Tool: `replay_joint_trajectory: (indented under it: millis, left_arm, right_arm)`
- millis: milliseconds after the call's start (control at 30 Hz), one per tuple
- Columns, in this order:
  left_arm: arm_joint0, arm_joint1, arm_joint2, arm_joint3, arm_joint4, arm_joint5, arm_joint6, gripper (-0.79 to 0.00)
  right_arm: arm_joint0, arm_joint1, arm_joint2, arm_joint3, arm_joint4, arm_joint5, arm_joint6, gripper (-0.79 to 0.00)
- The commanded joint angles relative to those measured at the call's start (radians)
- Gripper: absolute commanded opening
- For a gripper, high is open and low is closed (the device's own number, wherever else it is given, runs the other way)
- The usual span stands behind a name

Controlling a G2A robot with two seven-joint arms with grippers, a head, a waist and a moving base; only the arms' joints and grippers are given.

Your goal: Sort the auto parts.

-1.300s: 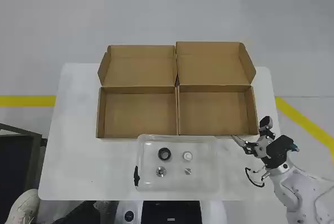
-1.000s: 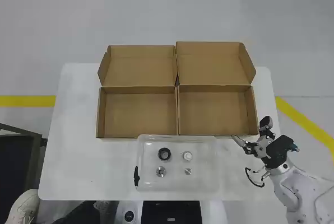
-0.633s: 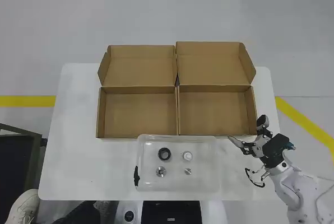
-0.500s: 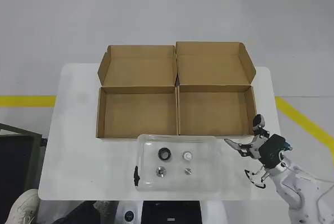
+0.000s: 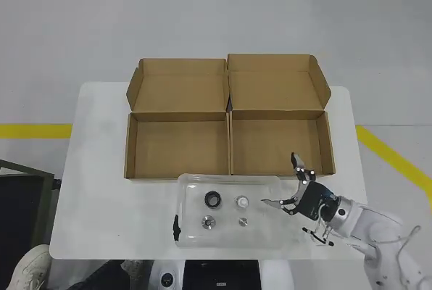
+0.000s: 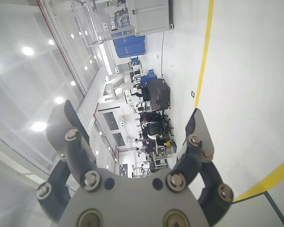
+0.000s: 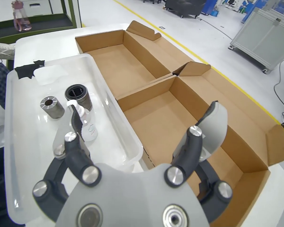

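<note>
Approach to a first pick is judged to be in hand: the right pincer [image 5: 281, 181] is held released, jaws wide apart, over the 3 o'clock end of the clear tray [image 5: 268, 228], set at 6 o'clock on the counter [image 5: 100, 181] with cardboard boxes [image 5: 180, 145] at its 12 o'clock. The white part [image 5: 241, 201], at the pincer's 9 o'clock, is likely wanted next, so a descent and a clenching are called for; the left pincer [image 6: 132, 108] is seen released.
</note>
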Motion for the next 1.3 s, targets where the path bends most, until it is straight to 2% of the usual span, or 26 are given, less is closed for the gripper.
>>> replay_joint_trajectory:
  millis: [0,733,1267]
  left_arm:
    - [0.000,0.000,0.000,0.000,0.000,0.000,0.000,0.000]
    - [0.000,0.000,0.000,0.000,0.000,0.000,0.000,0.000]
    - [0.000,0.000,0.000,0.000,0.000,0.000,0.000,0.000]
  right_arm:
    - [0.009,0.001,-0.014,-0.002,0.002,-0.010,0.015,0.000]
    - [0.117,0.007,-0.247,-0.008,-0.023,-0.107,0.294,0.000]
    - [0.146,0.016,-0.299,0.019,-0.006,-0.119,0.396,0.000]
